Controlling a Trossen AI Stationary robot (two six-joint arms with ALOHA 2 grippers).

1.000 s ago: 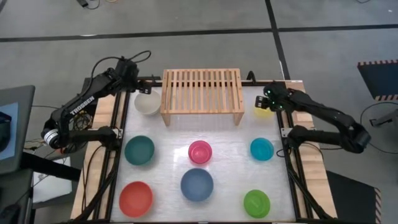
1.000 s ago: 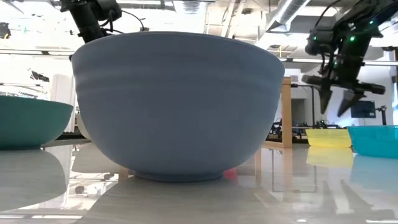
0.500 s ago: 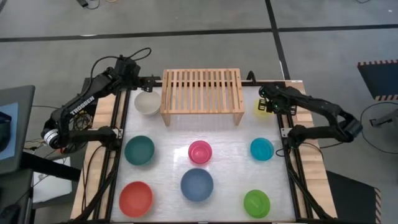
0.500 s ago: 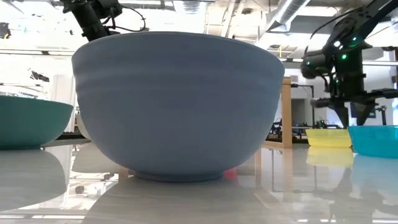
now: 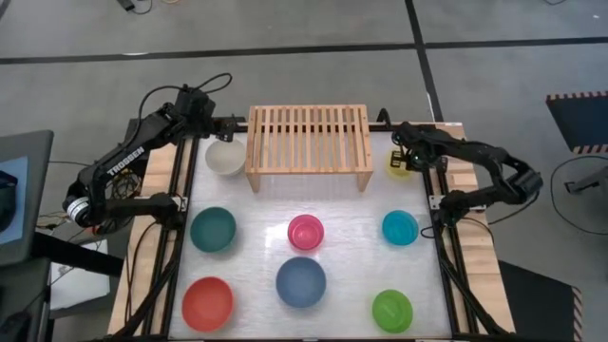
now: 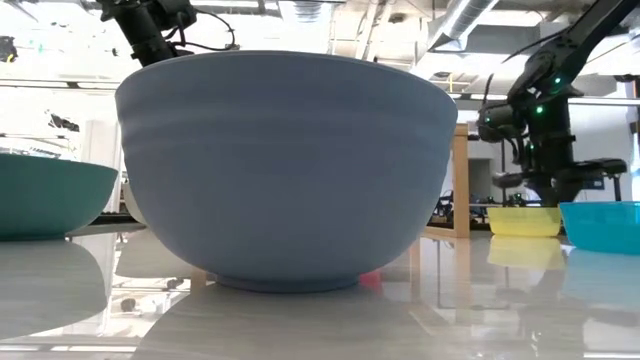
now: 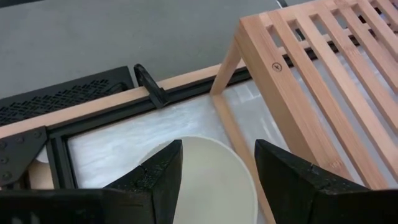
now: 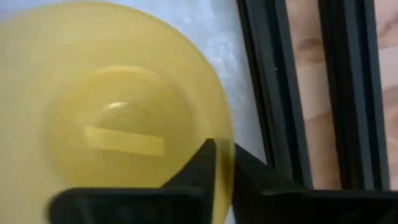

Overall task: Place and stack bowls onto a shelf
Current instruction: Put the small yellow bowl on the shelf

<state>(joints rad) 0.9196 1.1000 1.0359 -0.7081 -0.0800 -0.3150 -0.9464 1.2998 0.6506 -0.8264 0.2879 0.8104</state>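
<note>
Yellow bowl (image 8: 118,118) rim between closed right end effector (image 8: 217,165) fingers.

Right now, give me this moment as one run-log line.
right gripper: shut on yellow bowl rim, right of shelf | left gripper: open above white bowl | shelf top: no bowls yet

Right gripper (image 8: 217,163) lowered, jaws pinched together; left gripper (image 7: 217,171) raised, jaws apart
</note>
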